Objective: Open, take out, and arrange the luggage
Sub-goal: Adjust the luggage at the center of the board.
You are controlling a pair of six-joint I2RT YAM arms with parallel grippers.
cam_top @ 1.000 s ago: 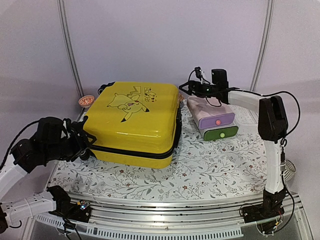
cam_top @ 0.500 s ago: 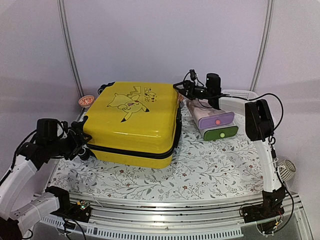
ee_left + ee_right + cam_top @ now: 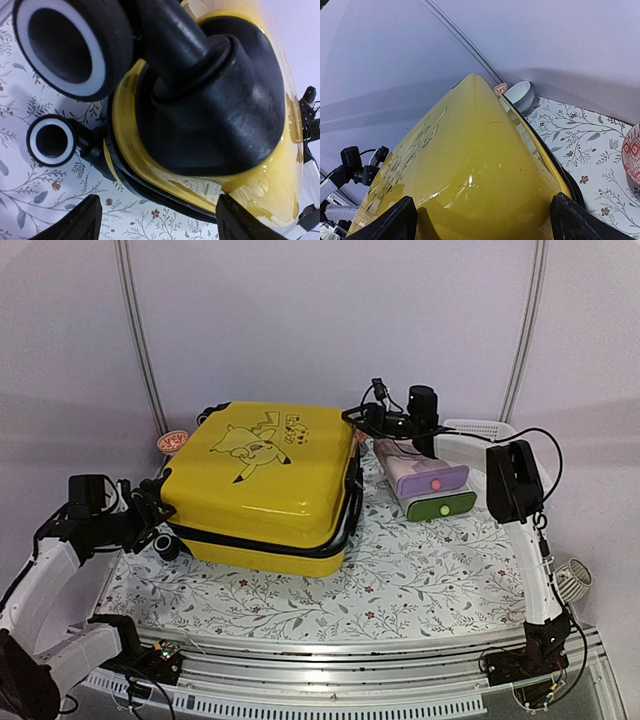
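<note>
Top external view: I am looking at the luggage (image 3: 265, 485), which is lying flat on the floral cloth (image 3: 420, 575) left of the table's centre, cartoon drawing facing up and wheels pointing toward the left arm. The left gripper (image 3: 150, 515) is hovering at that wheel end. In the left wrist view its fingers (image 3: 75, 225) are standing wide apart and holding nothing, with the black wheel housing (image 3: 220, 105) and the large wheel (image 3: 65, 45) directly ahead. The right gripper (image 3: 365, 420) is sitting at the far right corner of the shell. In the right wrist view its fingers (image 3: 385, 222) are also spread wide, straddling the glossy yellow surface without clamping it. The zipper seam seems to be gaping slightly at the near right corner, though I cannot tell how far it is undone. I am judging three hazards. The slick curved shell is offering the pads little purchase, so a pinch may slide off. A one-sided lift may drag the whole case across the cloth and bunch it. A swinging lid may strike the drawer box (image 3: 432, 485) just beside it, or the bowl (image 3: 173, 442) by the far left corner.
</note>
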